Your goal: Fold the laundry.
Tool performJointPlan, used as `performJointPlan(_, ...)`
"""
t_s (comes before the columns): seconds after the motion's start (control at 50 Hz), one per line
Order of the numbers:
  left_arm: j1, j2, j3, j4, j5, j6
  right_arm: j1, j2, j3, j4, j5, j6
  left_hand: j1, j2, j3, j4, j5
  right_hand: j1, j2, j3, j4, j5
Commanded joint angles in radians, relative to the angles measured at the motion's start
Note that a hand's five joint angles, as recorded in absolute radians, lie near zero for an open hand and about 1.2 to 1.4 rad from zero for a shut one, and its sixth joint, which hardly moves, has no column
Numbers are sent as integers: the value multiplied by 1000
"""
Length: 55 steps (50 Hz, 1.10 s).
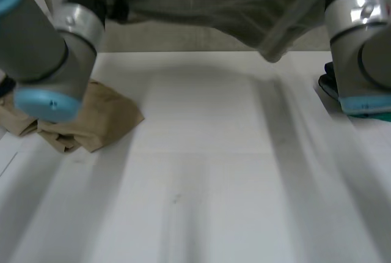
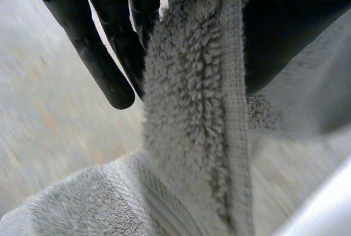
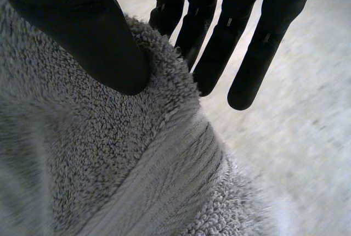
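Observation:
A grey terry towel [image 1: 232, 12] hangs stretched in the air between both arms, above the far side of the white table [image 1: 208, 177]. My left hand [image 2: 104, 38] pinches the towel's hemmed edge [image 2: 219, 110] between its straight fingers and thumb, at the towel's left end. My right hand [image 3: 93, 33] pinches the towel [image 3: 109, 164] at its right end, thumb pressed on the pile against the straight fingers [image 3: 258, 44]. The towel sags a little in the middle and a corner droops near the right arm.
A folded tan cloth [image 1: 91, 119] lies on the table at the left, partly behind my left arm [image 1: 43, 55]. A dark and teal object [image 1: 360, 107] lies at the table's right edge under my right arm [image 1: 360, 37].

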Motion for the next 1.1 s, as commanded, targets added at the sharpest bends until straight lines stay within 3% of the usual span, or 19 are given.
performJointPlan(0.02,24,-15,-281,-10,4,28,-15,-50,253,101,-73,-7,120,66,70,62,112,257,221,204,200,218)
performJointPlan(0.22,66,-151,-469,-4,64,202,-21,5,494,122,-159,-100,-547,-600,-597,-604,-555,257,221,204,200,218)
performJointPlan(0.24,75,-160,-486,-7,69,227,-20,23,514,125,-164,-135,-745,-798,-795,-802,-753,257,221,204,200,218)
performJointPlan(0.3,87,-157,-509,-11,71,259,-17,40,531,127,-162,-186,-958,-1011,-1008,-1015,-966,257,221,204,200,218)
performJointPlan(0.44,144,-44,-593,-21,116,259,-21,51,536,157,-162,-231,-965,-1018,-1015,-1022,-973,257,221,204,200,218)
performJointPlan(0.62,299,112,-702,-62,261,187,-32,62,522,167,-161,-219,-965,-1018,-1015,-1022,-973,257,221,204,200,218)
performJointPlan(0.76,405,114,-764,-116,348,189,-51,88,480,185,-132,-199,-542,-595,-592,-599,-550,257,221,204,200,218)
performJointPlan(0.86,440,90,-762,-117,419,221,-57,105,456,217,-133,-186,-527,-580,-577,-584,-535,257,221,204,200,218)
performJointPlan(0.96,443,30,-727,-114,465,287,-52,115,450,239,-132,-189,-820,-873,-870,-878,-828,257,221,204,200,218)
performJointPlan(1.1,400,-58,-666,-108,457,333,-51,117,457,240,-132,-191,-715,-768,-765,-772,-723,257,221,204,200,218)
